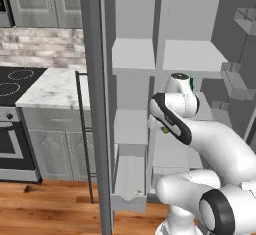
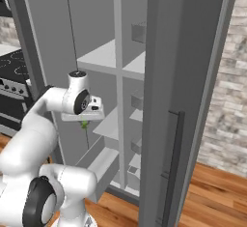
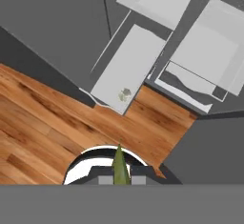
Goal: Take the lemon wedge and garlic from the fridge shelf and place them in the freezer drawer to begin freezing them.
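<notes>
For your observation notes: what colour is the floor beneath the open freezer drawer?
Warm brown wood planks, clearest in the hand view below the freezer drawer.

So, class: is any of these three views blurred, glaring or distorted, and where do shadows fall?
Left base view: evenly lit, no glare, soft edges; garlic a faint speck in the freezer drawer. Right base view: fridge interior shaded grey, the lemon wedge a small smudge. Hand view: sharp wooden floor, no cast shadows, tilted framing.

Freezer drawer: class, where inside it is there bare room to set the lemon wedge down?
The freezer drawer is bare from its back wall down most of its floor. Only the front end is taken, where the garlic sits near the lip.
</notes>
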